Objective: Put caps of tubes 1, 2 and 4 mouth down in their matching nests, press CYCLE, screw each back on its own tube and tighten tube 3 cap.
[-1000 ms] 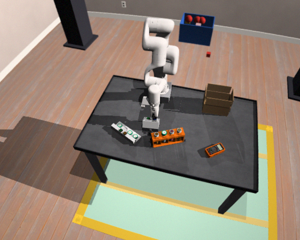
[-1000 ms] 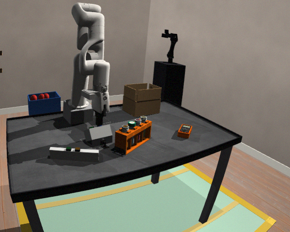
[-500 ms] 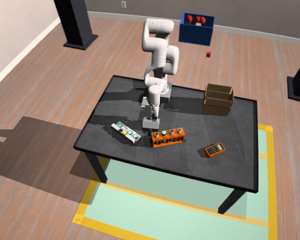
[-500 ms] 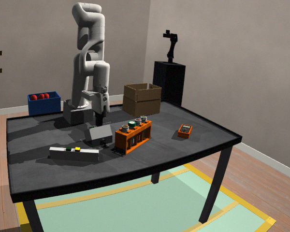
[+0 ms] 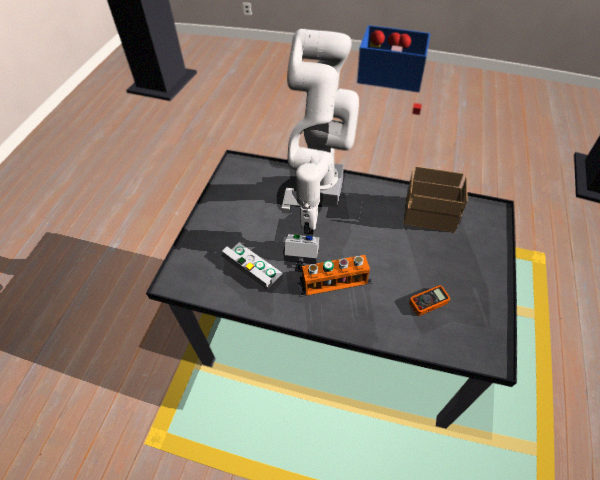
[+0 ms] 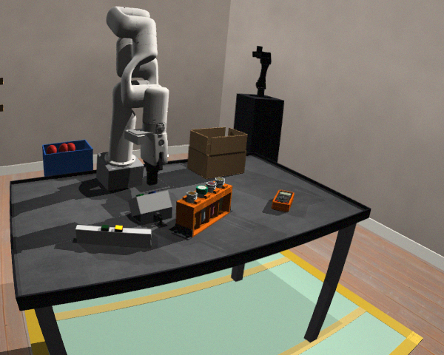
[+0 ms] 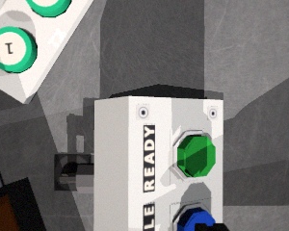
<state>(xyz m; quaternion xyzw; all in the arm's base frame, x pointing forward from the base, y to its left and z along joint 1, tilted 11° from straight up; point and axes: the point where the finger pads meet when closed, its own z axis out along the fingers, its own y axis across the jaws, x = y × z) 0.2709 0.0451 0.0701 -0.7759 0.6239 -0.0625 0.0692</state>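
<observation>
A white key box [image 5: 300, 246] sits on the dark table, its green READY key [image 7: 196, 156] and blue CYCLE key [image 7: 195, 222] facing up. Beside it stands an orange tube rack [image 5: 335, 277]. The white cap tray [image 5: 251, 265] holds green-rimmed caps; its amber lamp [image 5: 249, 266] glows yellow.

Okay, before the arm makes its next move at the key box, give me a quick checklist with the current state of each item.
1. Pincer shut and holding nothing: ok.
2. Pincer over the blue CYCLE key, not the READY key: ok.
3. Three green caps in the cap tray, one nest bare: ok.
4. Cap of tube 3 on its tube: ok.
5. Green lamp on: not ok, looks dark; amber lamp looks bright.
6. CYCLE key lit: cannot tell.
</observation>
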